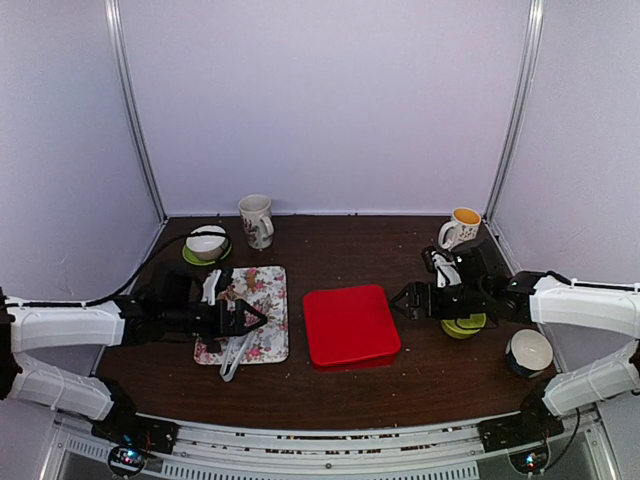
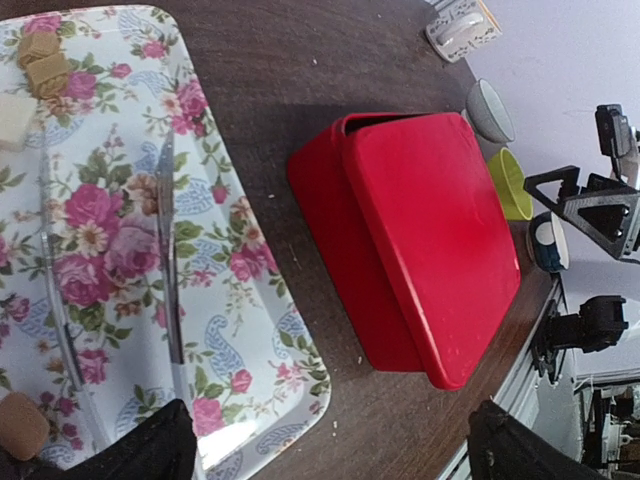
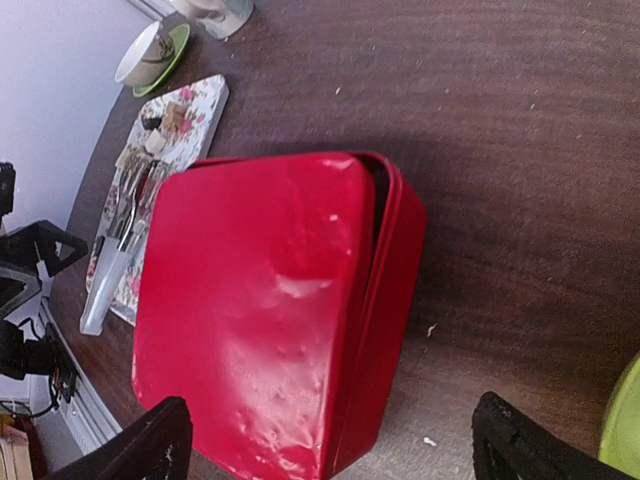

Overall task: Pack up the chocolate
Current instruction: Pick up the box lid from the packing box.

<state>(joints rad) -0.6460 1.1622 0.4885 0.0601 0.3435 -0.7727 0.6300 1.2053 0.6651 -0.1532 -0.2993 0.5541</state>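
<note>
Left wrist view shows blocky tan chocolate (image 2: 45,62) on a glossy floral tray (image 2: 250,330) under the open left hand (image 1: 255,318); the open right hand (image 1: 403,300)'s view shows a dented red box (image 3: 260,300).

Red tin (image 1: 350,325): one
Floral tray (image 1: 268,300): one
Tongs (image 2: 170,280): one pair
Mugs: two, a floral mug (image 1: 257,220) and a white mug (image 1: 462,228)
Bowls: three, a white bowl (image 1: 206,241), a grey bowl (image 2: 490,110) and a dark-sided bowl (image 1: 529,351)
Green dishes: two, a saucer (image 1: 192,258) and a lime cup (image 1: 466,327)
Chocolate pieces (image 2: 47,62): four that I can make out, full count unclear
</note>
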